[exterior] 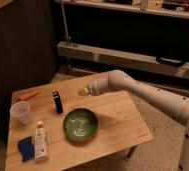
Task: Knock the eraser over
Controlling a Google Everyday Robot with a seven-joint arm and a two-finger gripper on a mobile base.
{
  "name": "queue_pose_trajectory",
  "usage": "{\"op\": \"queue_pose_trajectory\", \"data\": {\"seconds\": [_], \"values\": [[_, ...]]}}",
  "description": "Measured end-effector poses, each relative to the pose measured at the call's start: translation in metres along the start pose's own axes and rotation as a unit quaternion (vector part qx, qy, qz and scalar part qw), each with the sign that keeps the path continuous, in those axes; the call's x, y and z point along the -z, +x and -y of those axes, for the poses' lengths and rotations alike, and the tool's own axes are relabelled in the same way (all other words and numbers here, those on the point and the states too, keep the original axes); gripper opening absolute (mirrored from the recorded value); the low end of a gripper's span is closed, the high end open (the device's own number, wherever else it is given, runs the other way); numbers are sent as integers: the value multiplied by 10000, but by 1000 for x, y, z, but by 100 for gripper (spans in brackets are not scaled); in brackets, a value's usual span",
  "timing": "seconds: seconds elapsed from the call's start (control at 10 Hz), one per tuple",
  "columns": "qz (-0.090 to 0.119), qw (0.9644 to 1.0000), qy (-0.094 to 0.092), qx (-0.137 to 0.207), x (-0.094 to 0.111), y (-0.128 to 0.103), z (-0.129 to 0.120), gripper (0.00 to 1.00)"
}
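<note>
The eraser [57, 101] is a slim black block standing upright on the wooden table [118, 117], left of centre toward the back. My gripper [83, 91] sits at the end of the white arm [138, 92], which reaches in from the right. The gripper hovers well above the table, to the right of the eraser and slightly behind it, with a clear gap between them. It holds nothing that I can see.
A green bowl [80, 124] sits in front of the eraser, to its right. A clear cup [21, 112], an orange marker [30, 94], a lying white bottle [40, 141] and a blue flat piece [25, 148] are on the left side. A dark shelf stands behind the table.
</note>
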Motion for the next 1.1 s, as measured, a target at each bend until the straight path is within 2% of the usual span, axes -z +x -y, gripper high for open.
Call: {"op": "queue_pose_trajectory", "data": {"seconds": [0.3, 0.4, 0.5, 0.6, 0.8, 0.9, 1.1], "values": [[-146, 9995, -210, 170, -69, -30, -14, 0], [-181, 9992, -280, 221, -86, -37, -18, 0], [-212, 9985, -409, 305, -110, -49, -25, 0], [-216, 9975, -550, 380, -123, -56, -33, 0], [-163, 9930, -1050, 526, -135, -72, -59, 0], [-159, 9899, -1267, 610, -130, -82, -77, 0], [-146, 9872, -1453, 640, -110, -91, -93, 0]]}}
